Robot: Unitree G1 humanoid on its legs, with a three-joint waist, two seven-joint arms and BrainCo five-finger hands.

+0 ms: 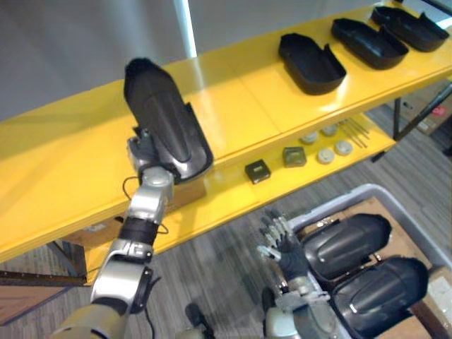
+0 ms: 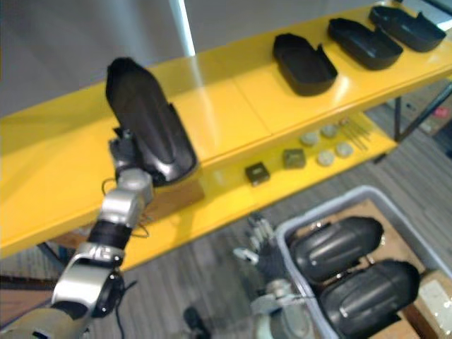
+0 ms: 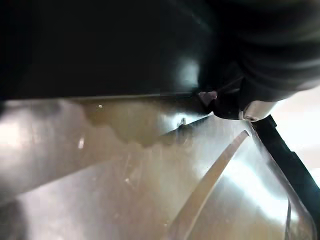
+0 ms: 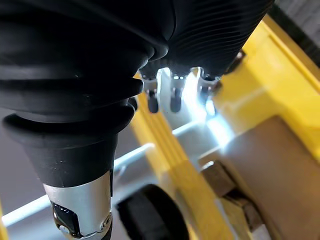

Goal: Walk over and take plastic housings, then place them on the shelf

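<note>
My left hand (image 1: pixel 145 157) is shut on the lower end of a black plastic housing (image 1: pixel 164 113). It holds the housing tilted, glossy side up, over the front part of the yellow shelf top (image 1: pixel 63 148). In the left wrist view the housing (image 3: pixel 100 45) shows dark and very close. Three more black housings (image 1: pixel 311 63) (image 1: pixel 369 42) (image 1: pixel 409 27) lie open side up in a row on the shelf top to the right. My right hand (image 1: pixel 282 246) hangs low with relaxed straight fingers (image 4: pixel 175 97), holding nothing, beside a grey bin.
The grey bin (image 1: pixel 339 201) at the lower right holds two glossy black housings (image 1: pixel 346 244) (image 1: pixel 381 293). On the lower yellow shelf lie two small dark blocks (image 1: pixel 258 171) (image 1: pixel 294 156) and several round discs (image 1: pixel 332 147). A brown box (image 1: pixel 189 191) sits under the held housing.
</note>
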